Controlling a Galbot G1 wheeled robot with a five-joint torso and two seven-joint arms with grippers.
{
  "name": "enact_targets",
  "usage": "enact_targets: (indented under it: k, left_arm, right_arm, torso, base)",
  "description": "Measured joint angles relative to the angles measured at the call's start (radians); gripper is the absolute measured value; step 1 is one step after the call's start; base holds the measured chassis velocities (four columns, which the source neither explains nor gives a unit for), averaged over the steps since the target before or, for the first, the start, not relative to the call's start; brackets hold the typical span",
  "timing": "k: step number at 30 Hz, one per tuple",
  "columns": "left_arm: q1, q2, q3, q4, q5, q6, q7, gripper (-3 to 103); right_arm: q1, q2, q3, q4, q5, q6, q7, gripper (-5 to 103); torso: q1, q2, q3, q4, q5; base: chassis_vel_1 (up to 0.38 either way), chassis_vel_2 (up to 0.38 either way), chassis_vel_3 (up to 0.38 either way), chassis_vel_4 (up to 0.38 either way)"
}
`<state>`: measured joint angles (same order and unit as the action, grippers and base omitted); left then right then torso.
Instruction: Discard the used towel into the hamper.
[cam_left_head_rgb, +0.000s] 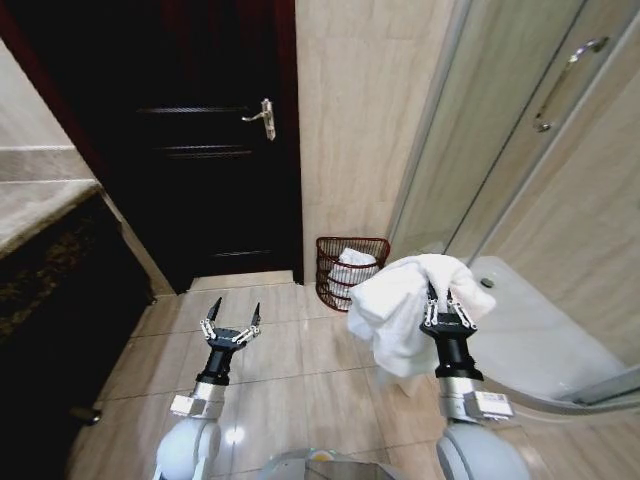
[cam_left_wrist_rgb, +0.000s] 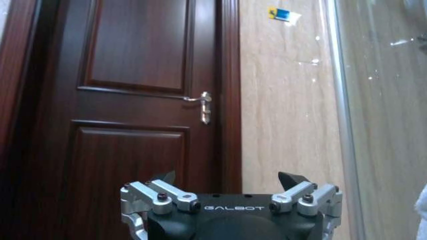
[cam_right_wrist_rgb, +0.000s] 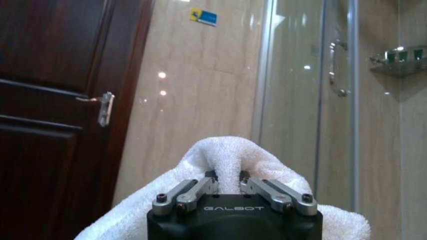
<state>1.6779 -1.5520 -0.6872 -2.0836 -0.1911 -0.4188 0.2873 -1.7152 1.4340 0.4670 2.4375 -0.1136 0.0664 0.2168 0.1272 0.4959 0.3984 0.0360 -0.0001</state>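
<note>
Nearest us in the head view, our two arms reach forward over the tiled floor (cam_left_head_rgb: 290, 370). Our right gripper (cam_left_head_rgb: 447, 302) pinches a white towel (cam_left_head_rgb: 395, 310), which drapes down to its left. Our left gripper (cam_left_head_rgb: 233, 315) hangs free with its jaws spread. Beyond the towel, the hamper (cam_left_head_rgb: 345, 270) stands on the floor against the wall, between the dark door (cam_left_head_rgb: 200, 140) and the glass shower (cam_left_head_rgb: 520, 150); something white already lies inside it.

From the left wrist we see the left gripper (cam_left_wrist_rgb: 227, 179) spread apart, facing the door (cam_left_wrist_rgb: 133, 100) and its handle (cam_left_wrist_rgb: 203, 105).

From the right wrist we see the right gripper (cam_right_wrist_rgb: 227, 181) pressed on a fold of towel (cam_right_wrist_rgb: 223, 155), which bulges over and around its fingers.
</note>
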Motion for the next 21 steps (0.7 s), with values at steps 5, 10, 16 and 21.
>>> enact_targets:
  k: [5,10,16,21]
  left_arm:
    - [-0.002,-0.003,0.001,-0.002,0.002,-0.002,0.0,100]
    - [-0.003,-0.011,0.013,0.004,0.004,-0.022,0.002,100]
    - [-0.002,-0.013,0.016,0.003,0.0,-0.028,0.004,100]
    - [-0.001,-0.013,0.015,-0.001,0.0,-0.028,0.004,100]
  right_arm:
    - [0.014,0.0,0.0,-0.007,0.028,0.013,0.01,12]
    - [0.002,-0.005,0.01,-0.012,0.043,0.026,0.02,12]
    - [0.002,-0.009,0.03,-0.024,0.055,0.041,0.019,12]
    - [0.01,-0.011,0.034,-0.028,0.07,0.04,0.015,12]
  torso:
    - [0.004,0.012,0.007,0.0003,-0.0002]
    - [0.008,0.022,0.013,0.0001,0.0004]
    - [0.009,0.022,0.013,-0.0001,0.0004]
    - [0.008,0.021,0.012,0.0001,0.0001]
  base:
    - [0.1,0.111,-0.119,-0.118]
    - [0.011,0.022,-0.012,-0.024]
    - [-0.01,-0.007,0.004,0.005]
    - [0.0,0.0,0.0,0.0]
